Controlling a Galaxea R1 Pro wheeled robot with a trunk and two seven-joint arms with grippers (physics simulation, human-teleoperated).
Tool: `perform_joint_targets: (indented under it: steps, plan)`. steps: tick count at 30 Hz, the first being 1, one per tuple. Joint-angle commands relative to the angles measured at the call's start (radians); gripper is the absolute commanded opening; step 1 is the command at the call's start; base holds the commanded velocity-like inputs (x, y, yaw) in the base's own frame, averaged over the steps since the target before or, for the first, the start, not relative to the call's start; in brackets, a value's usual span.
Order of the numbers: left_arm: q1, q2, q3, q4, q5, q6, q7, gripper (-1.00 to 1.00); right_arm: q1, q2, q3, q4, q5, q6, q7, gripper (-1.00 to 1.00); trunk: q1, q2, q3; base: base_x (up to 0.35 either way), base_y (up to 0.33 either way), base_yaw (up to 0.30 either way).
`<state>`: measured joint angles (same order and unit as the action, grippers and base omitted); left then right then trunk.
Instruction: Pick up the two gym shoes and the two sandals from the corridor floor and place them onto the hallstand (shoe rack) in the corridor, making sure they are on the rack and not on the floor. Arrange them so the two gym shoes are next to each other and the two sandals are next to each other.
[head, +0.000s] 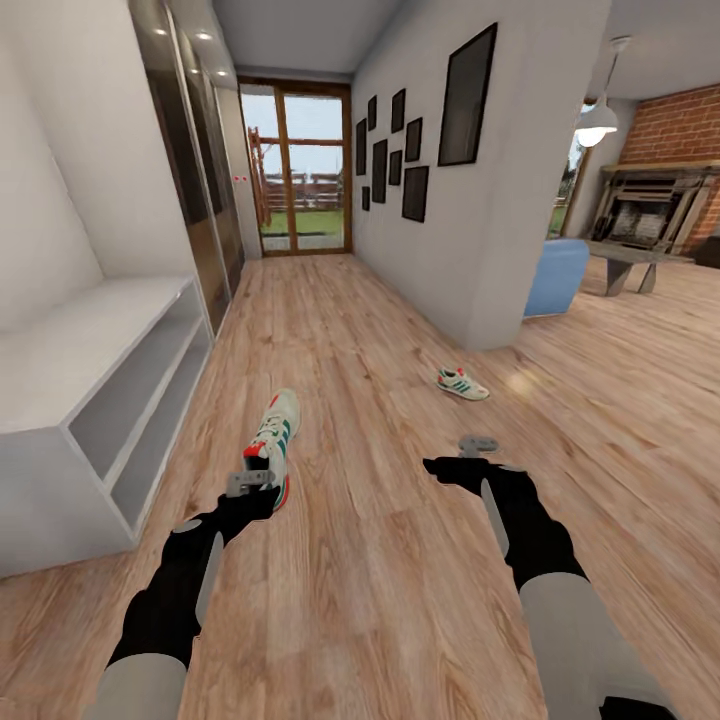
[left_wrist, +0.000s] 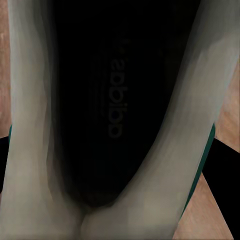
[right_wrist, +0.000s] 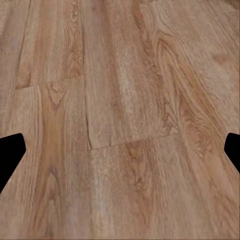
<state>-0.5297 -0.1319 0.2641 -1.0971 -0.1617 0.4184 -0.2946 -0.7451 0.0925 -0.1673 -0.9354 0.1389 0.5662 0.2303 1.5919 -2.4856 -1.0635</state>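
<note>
In the left wrist view the dark insole of a gym shoe (left_wrist: 107, 110) carries a faint embossed "adidas" wordmark, seen reversed; its pale padded collar rings the opening, with a green edge at each side. In the head view this same near gym shoe (head: 277, 435) has its heel at the left gripper (head: 250, 483), toe pointing down the corridor. The left fingers appear to be grasping its heel end, though their tips are hidden by the shoe, and I cannot tell whether the sole is off the corridor floor (head: 400, 560). The shoe shows green side stripes and red-orange accents.

The second gym shoe (head: 462, 383) lies on the boards well apart, farther ahead and to the right, near the corner of the white wall (head: 480, 230).

The right gripper (head: 478, 443) hangs over bare planks; in the right wrist view its dark fingers (right_wrist: 10, 152) sit wide apart at the edges, released and empty.

The hallstand (head: 90, 390) stands along the left wall, its two cubby shelves open toward the corridor. A broad strip of open floor runs between its front edge and the near shoe, and on to the glazed door (head: 297, 170).
</note>
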Motion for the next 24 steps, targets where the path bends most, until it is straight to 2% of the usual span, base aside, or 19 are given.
perform_joint_targets:
  steps: [1,15,24]
  plan:
    - [-0.001,-0.002,0.004,-0.001,-0.010,0.003,-0.011,-1.00,0.000,0.001,-0.004,-0.002,0.010,0.004,0.009,1.00,0.000,0.000,-0.001,0.347,0.000,0.290]
    - [-0.001,-0.002,0.004,-0.001,-0.009,0.003,-0.011,-1.00,0.000,0.001,-0.004,-0.002,0.011,0.004,0.009,1.00,0.000,0.000,-0.001,0.347,0.000,0.285]
    - [-0.001,-0.002,0.004,-0.001,-0.009,0.003,-0.011,-1.00,0.000,0.001,-0.004,-0.003,0.011,0.004,0.010,1.00,0.000,0.000,-0.001,0.347,0.000,0.058]
